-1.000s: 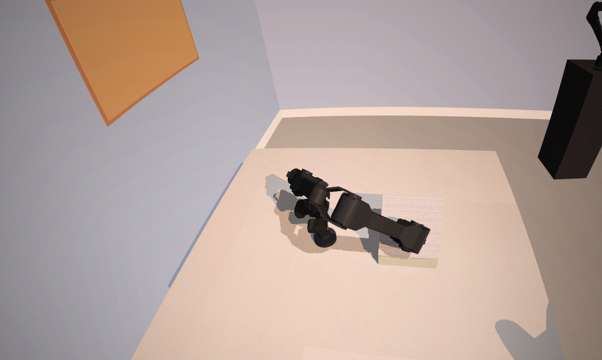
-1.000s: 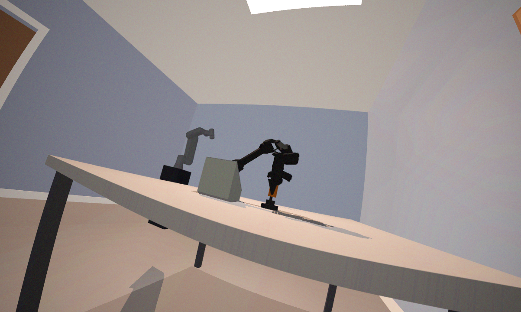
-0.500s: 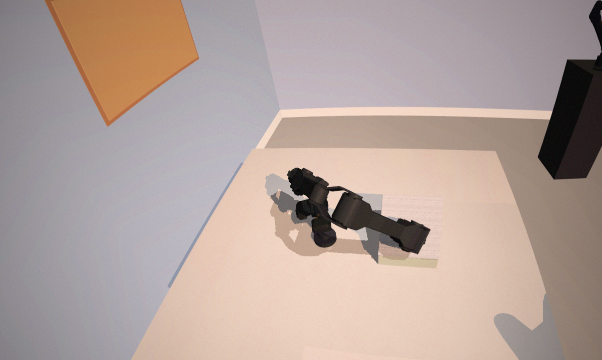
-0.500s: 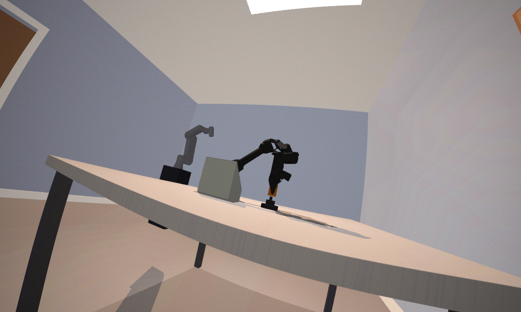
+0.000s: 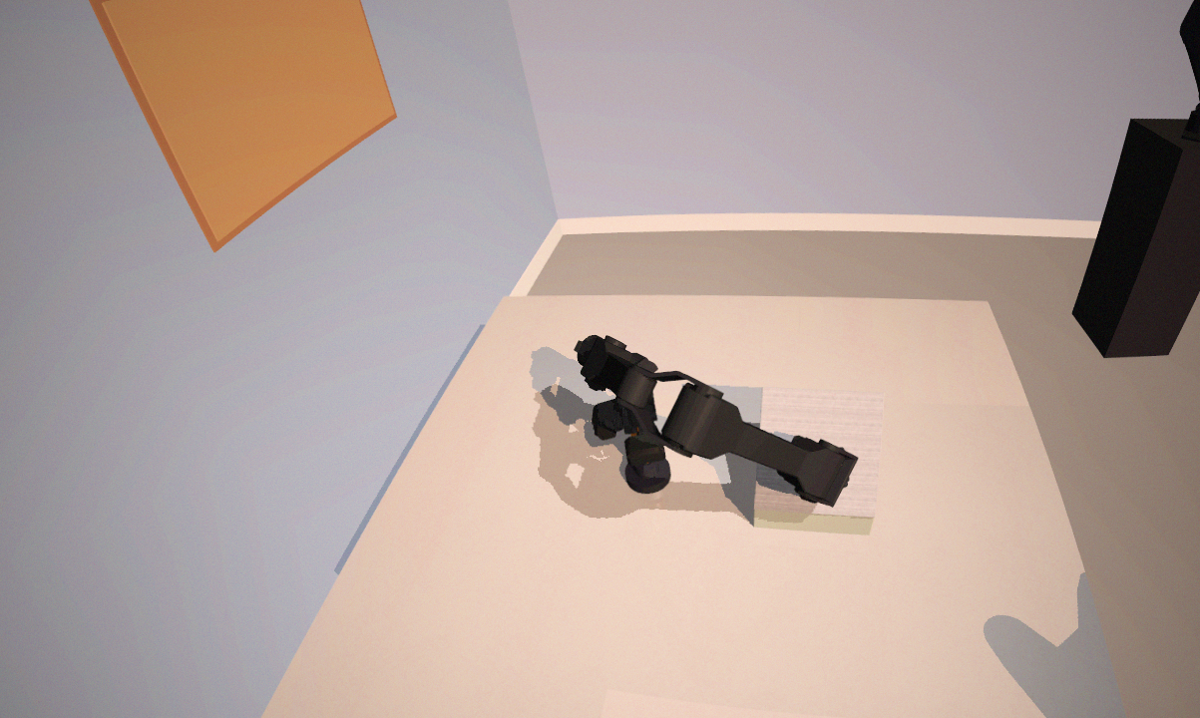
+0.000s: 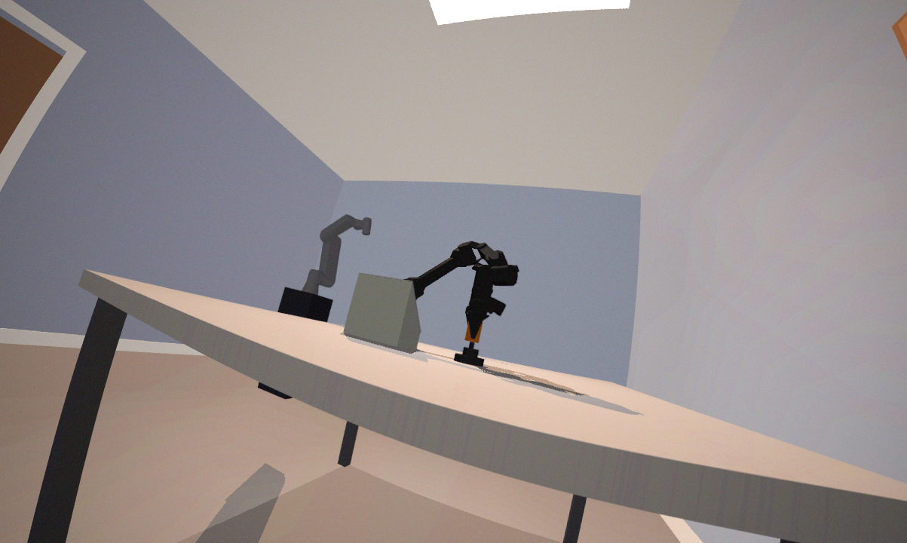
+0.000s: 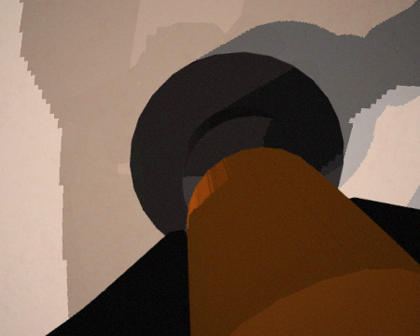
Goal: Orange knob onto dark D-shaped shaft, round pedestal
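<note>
Exterior view: pincer (image 6: pixel 472 330) part-open, clamped on orange knob (image 6: pixel 468 335) (image 7: pixel 285 224) above round pedestal (image 6: pixel 468 360) (image 5: pixel 647 476) (image 7: pixel 163 121) — best to press lightly, twist slowly until flats match — then push down.
</note>
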Controlling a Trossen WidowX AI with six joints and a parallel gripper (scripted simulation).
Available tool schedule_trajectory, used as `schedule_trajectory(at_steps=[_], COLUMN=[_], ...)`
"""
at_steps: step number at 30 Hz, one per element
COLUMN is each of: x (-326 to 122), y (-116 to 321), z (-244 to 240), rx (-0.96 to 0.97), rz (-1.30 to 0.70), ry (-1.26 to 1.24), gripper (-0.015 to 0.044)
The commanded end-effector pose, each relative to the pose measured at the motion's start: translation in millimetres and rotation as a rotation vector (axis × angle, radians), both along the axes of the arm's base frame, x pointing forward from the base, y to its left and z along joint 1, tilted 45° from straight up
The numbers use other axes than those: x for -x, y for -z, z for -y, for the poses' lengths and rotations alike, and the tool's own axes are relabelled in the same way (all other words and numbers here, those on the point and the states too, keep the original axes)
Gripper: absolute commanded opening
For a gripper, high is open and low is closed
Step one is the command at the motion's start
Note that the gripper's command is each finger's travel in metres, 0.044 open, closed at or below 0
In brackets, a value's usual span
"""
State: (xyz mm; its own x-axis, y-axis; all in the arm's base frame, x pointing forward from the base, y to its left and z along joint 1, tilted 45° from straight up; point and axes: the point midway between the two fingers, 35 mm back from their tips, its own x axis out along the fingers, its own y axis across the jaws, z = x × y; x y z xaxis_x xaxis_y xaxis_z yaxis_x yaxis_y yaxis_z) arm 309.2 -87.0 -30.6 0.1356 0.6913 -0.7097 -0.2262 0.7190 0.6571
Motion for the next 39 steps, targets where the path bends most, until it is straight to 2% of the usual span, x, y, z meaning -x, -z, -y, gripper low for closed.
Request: schedule_trajectory(at_steps=[1,26,33,39], x=[-2.0,-3.8,-1.4,0.0], y=[-1.0,-2.6,-2.6,-0.6], z=[2.8,3.1,2.8,1.6], rx=[0.005,0.005,0.033,0.034], rz=[0.009,0.009,0.146,0.153], ry=[-0.002,-0.002,-0.143,-0.151], gripper=[0.0,0.0,0.0,0.0])
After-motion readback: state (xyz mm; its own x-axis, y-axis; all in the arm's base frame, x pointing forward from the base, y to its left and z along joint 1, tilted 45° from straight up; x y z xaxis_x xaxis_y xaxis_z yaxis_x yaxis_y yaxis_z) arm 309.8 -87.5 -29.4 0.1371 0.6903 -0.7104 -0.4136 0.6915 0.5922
